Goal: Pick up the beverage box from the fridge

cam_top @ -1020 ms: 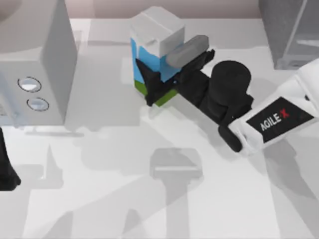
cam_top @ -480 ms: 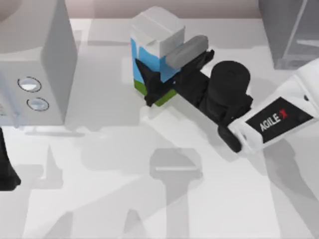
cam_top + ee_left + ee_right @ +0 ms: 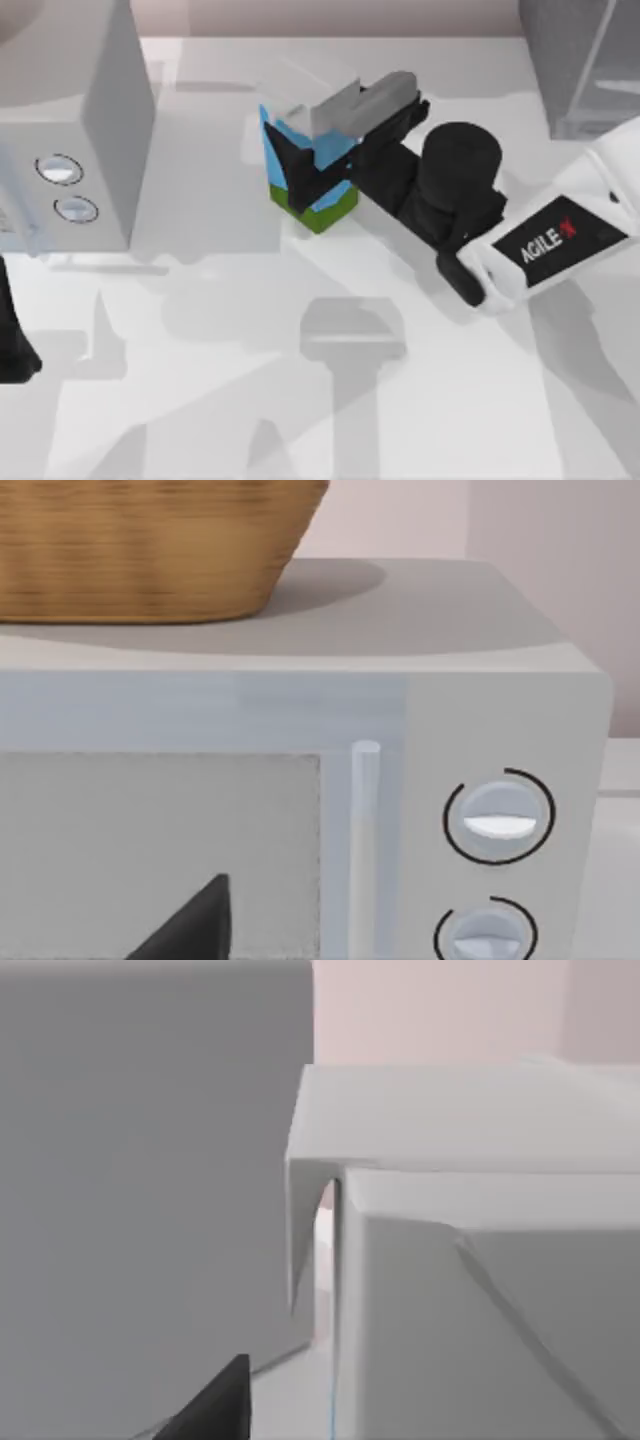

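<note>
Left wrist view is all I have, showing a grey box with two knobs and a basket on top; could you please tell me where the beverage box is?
Observer: In the top view the beverage box is toward the back of the table, right of your knobbed box and apart from it.
Operator: Thank you. Is a gripper on it?
Observer: No, the right gripper is open around its upper part, one finger on each side.
Operator: And the fridge?
Observer: The fridge stands at the table's back right corner; the carton is outside it.
Operator: Where is my left arm?
Observer: The left arm is parked at the table's left edge.
</note>
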